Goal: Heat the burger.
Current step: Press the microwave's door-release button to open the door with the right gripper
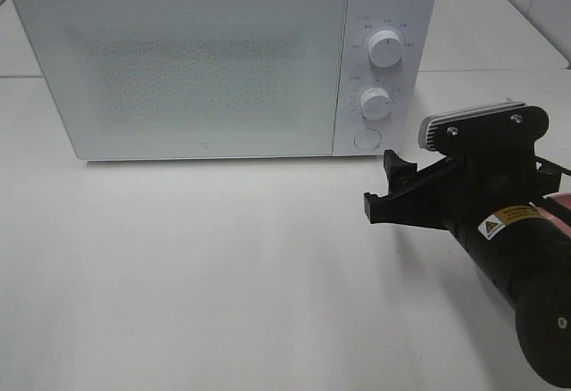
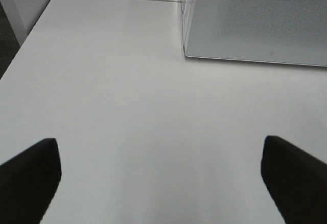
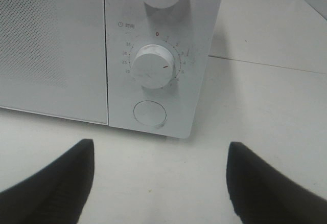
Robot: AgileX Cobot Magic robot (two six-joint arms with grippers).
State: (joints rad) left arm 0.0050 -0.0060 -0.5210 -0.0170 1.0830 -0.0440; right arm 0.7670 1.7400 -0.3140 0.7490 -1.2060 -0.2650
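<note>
Facing the closed microwave (image 1: 178, 61) at the back of the white table (image 1: 223, 302), the right arm is the one in play. The door is shut & frosted, so nothing inside can be made out.

Burger: not visible in any view. It's prob. either behind that door or off to the robot's right, where a pink sliver (image 1: 560, 214) shows behind the right arm; cannot tell which.

The right gripper (image 1: 379, 181) hangs over the table near the control panel, w/ fingers (image 3: 51, 183) spread apart and nothing btwn them. Its line of approach runs straight at the panel's lower end: the round button (image 3: 149, 114) lies dead ahead, centred btwn the fingers, w/ the timer knob (image 3: 152, 64) just above it.

The left gripper (image 2: 161, 183) is also spread wide & empty, over bare table off the door's left corner, well apart from the controls.

Judgement: whether button or knob comes next, the right arm is much the nearer.
</note>
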